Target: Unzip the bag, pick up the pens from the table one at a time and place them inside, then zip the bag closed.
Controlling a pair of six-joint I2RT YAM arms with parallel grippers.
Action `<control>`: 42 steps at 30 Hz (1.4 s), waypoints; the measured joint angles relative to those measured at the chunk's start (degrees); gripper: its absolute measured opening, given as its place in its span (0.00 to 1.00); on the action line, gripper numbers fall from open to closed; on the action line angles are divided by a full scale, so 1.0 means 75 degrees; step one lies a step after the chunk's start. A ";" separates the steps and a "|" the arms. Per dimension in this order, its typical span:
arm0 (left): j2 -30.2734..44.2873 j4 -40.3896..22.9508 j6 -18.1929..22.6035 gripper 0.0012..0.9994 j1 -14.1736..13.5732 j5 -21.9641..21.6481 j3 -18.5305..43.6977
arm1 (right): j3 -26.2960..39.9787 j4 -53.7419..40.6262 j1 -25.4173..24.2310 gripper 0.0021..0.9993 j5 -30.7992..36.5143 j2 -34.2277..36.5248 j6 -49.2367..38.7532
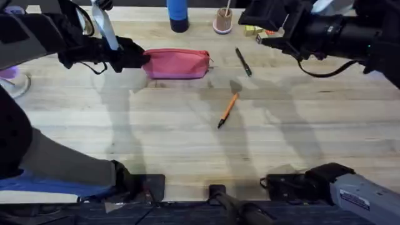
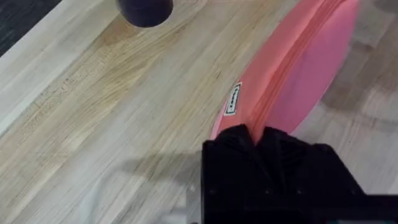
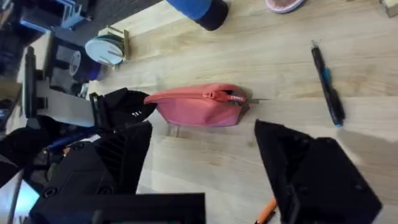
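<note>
Pale plank table (image 1: 187, 150): pink bag (image 1: 178, 64) stands upright at the far side, zip still closed.
L gripper (image 2: 256, 138) is clamped on bag's end; R gripper (image 3: 205, 168) hovers w/ jaws apart. Bag looks soft, light, floppy, so pin one end and pull the zip tab (image 3: 238, 98). Black pen (image 1: 243, 62) and orange pen (image 1: 227, 110) are thin, rigid, prob. roll; grab mid-barrel.

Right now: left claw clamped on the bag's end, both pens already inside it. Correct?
Not quite. The left claw is clamped on the bag, but the overhead view shows both pens on the table: the black pen and the orange pen.
</note>
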 joint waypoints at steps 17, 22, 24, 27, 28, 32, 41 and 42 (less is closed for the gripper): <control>0.0000 0.0000 0.0000 0.04 0.0000 0.0000 0.0000 | 0.0000 0.0007 0.0000 1.00 0.0061 0.0013 0.0255; 0.0000 0.0000 0.0003 0.04 0.0000 0.0000 0.0000 | 0.0000 0.0155 0.0000 1.00 0.0062 0.0436 0.0825; 0.0000 0.0000 0.0000 0.04 0.0000 0.0000 0.0000 | 0.0000 0.0197 0.0000 1.00 0.0063 0.0611 0.0917; 0.0000 0.0000 0.0000 0.04 0.0000 0.0000 0.0000 | 0.0000 0.0207 0.0000 1.00 0.0063 0.0840 0.1121; -0.0002 0.0000 0.0000 0.04 0.0000 0.0000 0.0000 | 0.0000 0.0210 0.0000 1.00 0.0064 0.0913 0.1170; 0.0000 0.0000 0.0000 0.04 0.0000 0.0000 0.0000 | 0.0000 0.0273 0.0000 1.00 0.0061 0.1169 0.1291; 0.0000 0.0000 0.0000 0.04 0.0000 0.0000 0.0000 | 0.0000 0.0836 0.0021 1.00 0.0061 0.1833 0.1376; 0.0000 0.0000 0.0000 0.04 0.0000 0.0000 0.0000 | 0.0000 0.0872 0.0050 1.00 0.0058 0.1909 0.1398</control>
